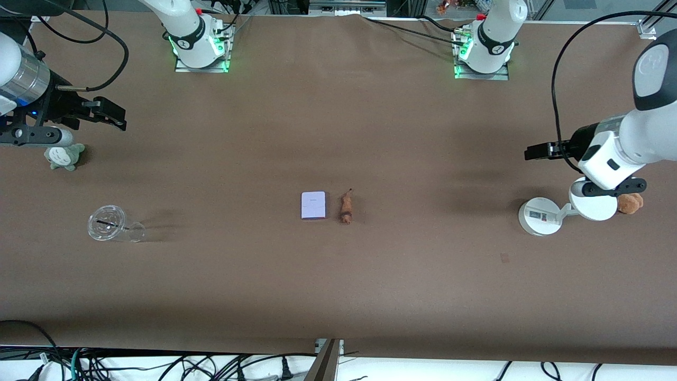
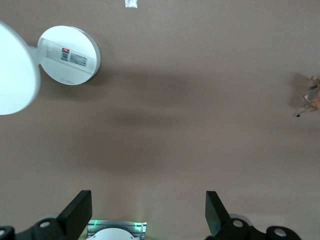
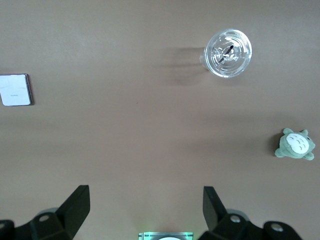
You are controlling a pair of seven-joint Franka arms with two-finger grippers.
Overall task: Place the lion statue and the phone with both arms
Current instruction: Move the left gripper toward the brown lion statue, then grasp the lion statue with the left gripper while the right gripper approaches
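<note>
Table count: one phone point(image 1: 313, 205), one lion statue point(image 1: 346, 207). Two plush toys: one grey-green point(image 1: 64, 156), one tan-brown point(image 1: 630, 203). One clear plastic cup point(image 1: 108, 224). One white round-based device point(image 1: 540, 216). Two robot arms, one gripper each.

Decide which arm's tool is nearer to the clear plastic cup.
Right. The right tool hangs open over the right arm's end of the table, near the clear plastic cup. The left tool hangs open over the left arm's end, much farther from it.

arms: glossy white shells, black joint rings | bases: green-lit, top of frame | cables: black, looping | fingers: black, wedge-shaped
</note>
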